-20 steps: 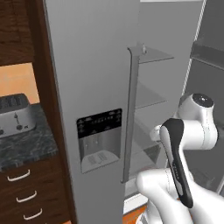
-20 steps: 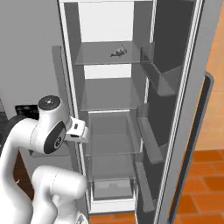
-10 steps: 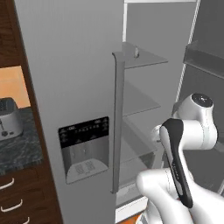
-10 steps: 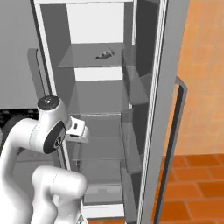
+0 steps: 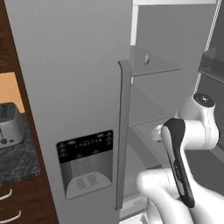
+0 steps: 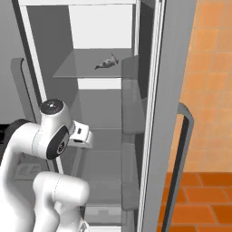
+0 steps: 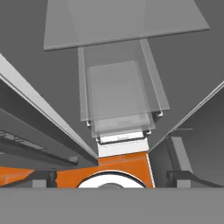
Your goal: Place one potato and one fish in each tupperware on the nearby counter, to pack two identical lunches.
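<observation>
Inside the open fridge [image 6: 149, 113] a fish [image 6: 106, 62] now looms nearer as the base closes in; the jaws' state I cannot tell.

— The whole picture is sliding: the base cameras are swinging, not the kitchen. In the left base view the closed fridge door [image 5: 74, 100] now sits a little further left than earlier, its handle [image 5: 122, 131] near mid-frame.

— And the toaster [image 5: 9, 124]?

— Pushed right to the left edge with the counter [image 5: 17, 162], partly cut off. In the right base view the open fridge interior shifts left and closer; the fish [image 6: 107, 61] on the glass shelf [image 6: 86, 68] now appears left of centre, lower in frame.

— The open door [image 6: 174, 113]?

— It fills more of the right side, with the orange floor [image 6: 199, 195] and wall widening beyond it.
</observation>
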Available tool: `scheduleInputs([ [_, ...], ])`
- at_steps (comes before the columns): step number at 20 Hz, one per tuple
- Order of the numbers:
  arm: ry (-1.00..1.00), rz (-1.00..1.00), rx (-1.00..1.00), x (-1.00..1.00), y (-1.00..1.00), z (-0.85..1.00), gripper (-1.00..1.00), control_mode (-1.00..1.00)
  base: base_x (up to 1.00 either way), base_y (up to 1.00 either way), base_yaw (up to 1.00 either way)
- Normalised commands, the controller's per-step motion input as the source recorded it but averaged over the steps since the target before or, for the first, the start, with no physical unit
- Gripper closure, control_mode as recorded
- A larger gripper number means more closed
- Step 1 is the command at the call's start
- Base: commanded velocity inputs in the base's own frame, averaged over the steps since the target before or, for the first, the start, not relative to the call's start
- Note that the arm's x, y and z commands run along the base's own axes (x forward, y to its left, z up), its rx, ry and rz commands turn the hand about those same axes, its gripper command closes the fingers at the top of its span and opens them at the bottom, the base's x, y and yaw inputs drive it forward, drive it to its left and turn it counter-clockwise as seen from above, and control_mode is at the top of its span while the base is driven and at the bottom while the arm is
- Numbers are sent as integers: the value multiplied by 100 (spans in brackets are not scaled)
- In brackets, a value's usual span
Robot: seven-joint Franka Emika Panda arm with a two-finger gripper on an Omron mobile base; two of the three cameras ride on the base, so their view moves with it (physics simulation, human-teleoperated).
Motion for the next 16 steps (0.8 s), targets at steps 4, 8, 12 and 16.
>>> scheduleInputs([
  [4,0,0,0,0,0,0,-100,100,28,-25,7],
  [8,-10,-2,0,-13,-4,12,-100,-100,0,0,0],
  [12,-48,-5,1,7,-3,53,-100,-100,0,0,0],
  [16,-34,-6,15,14,-3,66,-100,-100,0,0,0],
])
